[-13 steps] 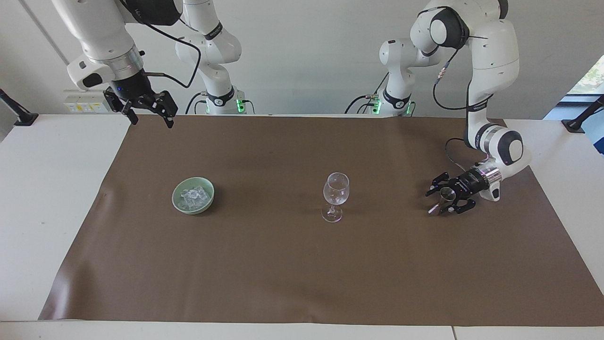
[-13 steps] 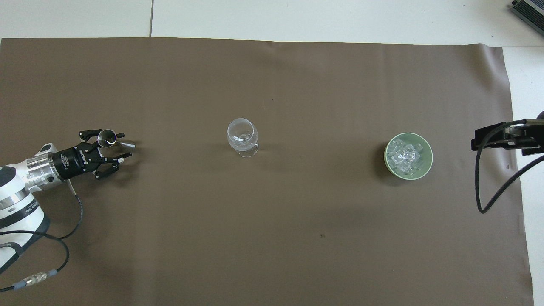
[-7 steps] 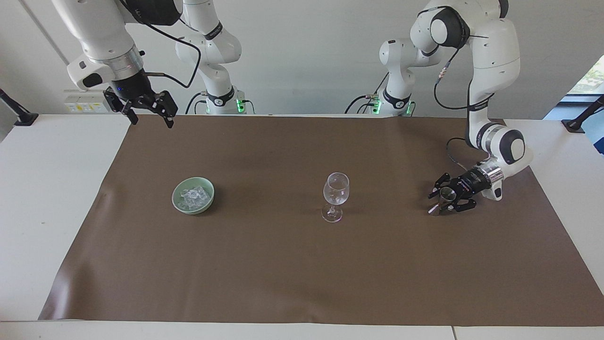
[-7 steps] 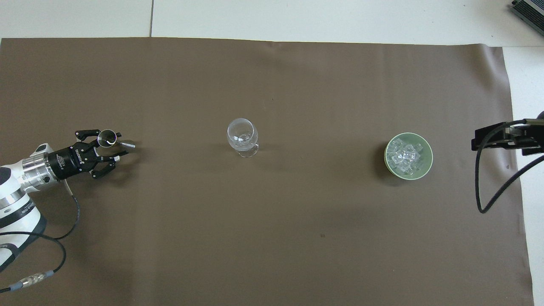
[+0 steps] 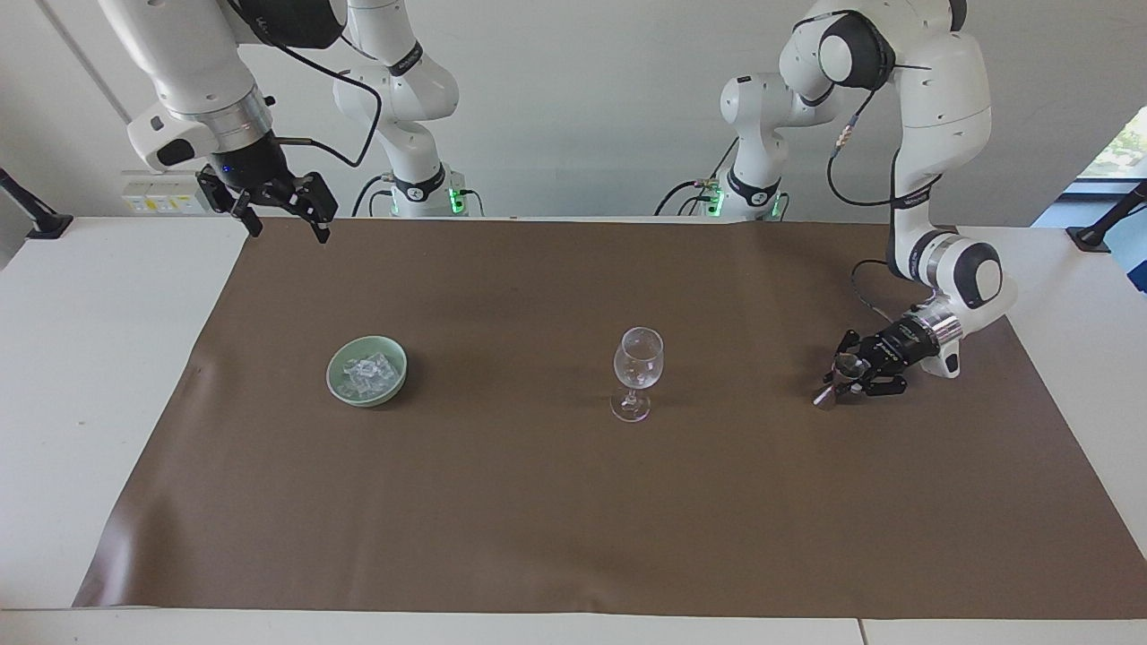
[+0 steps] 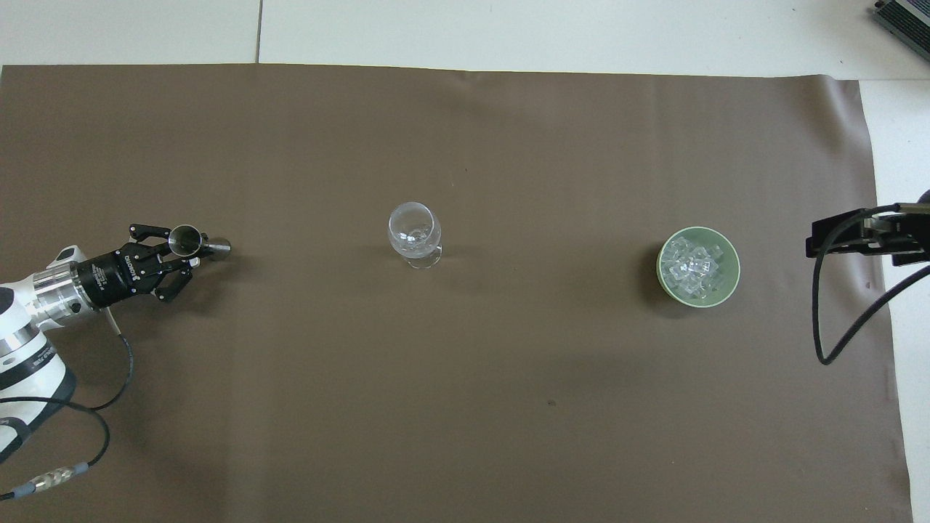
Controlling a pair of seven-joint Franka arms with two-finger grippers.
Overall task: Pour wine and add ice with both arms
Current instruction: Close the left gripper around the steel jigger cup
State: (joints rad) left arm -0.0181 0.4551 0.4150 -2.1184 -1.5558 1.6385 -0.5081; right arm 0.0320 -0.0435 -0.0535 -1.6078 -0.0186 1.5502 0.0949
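**A:** What are you doing with your left end effector (image 5: 849,372) down there?

**B:** I am bringing it low over the brown mat (image 5: 573,502) at the left arm's end of the surface, level with the wine glass (image 5: 637,372) and well apart from it. Its fingers are sitting around the small metal measuring cup (image 6: 187,237), one on each side. I judge I am lying it nearly flat so the fingers can take the cup by its narrow waist.

**B:** Whether the fingers are pinching the cup or only framing it, I cannot tell from here; they look drawn in close, but I would not swear to contact.

**A:** And your right end effector (image 5: 285,210)?

**B:** That one is waiting, hanging high over the mat's edge at the right arm's end, fingers spread and holding nothing. I am keeping it out of the way, I think, until the ice is wanted.

**A:** Where is the ice?

**B:** The ice (image 5: 368,374) is lying in the pale green bowl (image 5: 339,387), which is standing on the mat toward the right arm's end from the wine glass, about level with it. It is a heap of small clear cubes, glassy and whitish, filling the bowl's hollow.

**A:** And the glass itself?

**B:** Standing upright in the middle, clear and stemmed; it looks empty, so the pouring seems not yet done.
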